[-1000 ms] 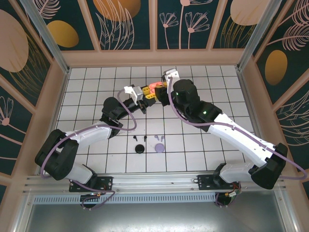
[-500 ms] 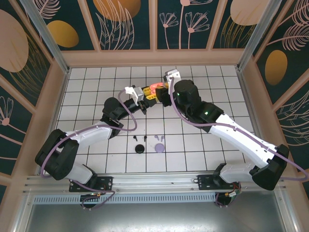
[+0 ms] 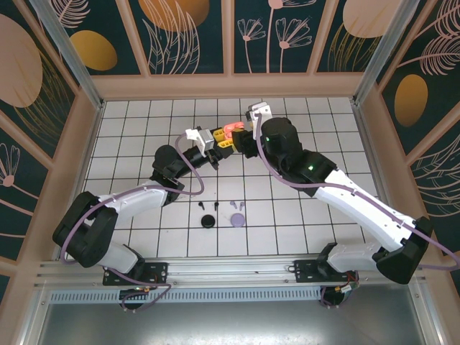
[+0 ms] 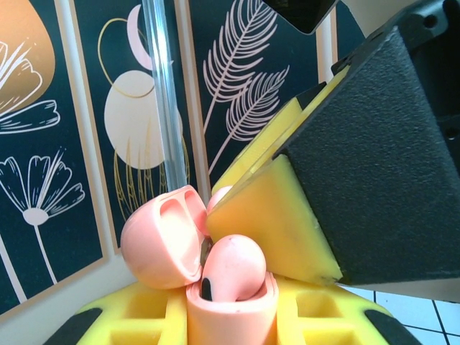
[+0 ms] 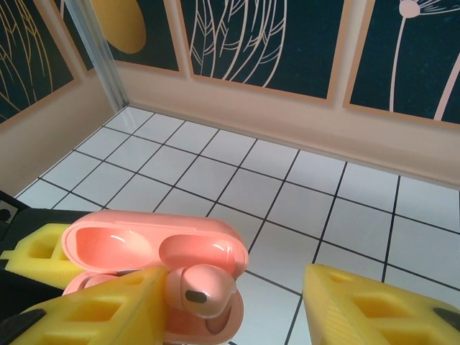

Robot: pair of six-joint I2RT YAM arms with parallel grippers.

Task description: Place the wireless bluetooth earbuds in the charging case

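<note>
my left end effector (image 4: 231, 320) pinches the open pink case (image 5: 144, 248), its base cut off; right end effector (image 5: 237, 305) spread; pink earbud (image 5: 203, 287) seems half seated, stem hidden.

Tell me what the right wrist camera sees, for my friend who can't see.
An open pink case holds a pink earbud poking out of one slot. The camera's yellow jaws stand apart, one right beside the earbud. Behind are a white tiled table and flowery walls.
</note>
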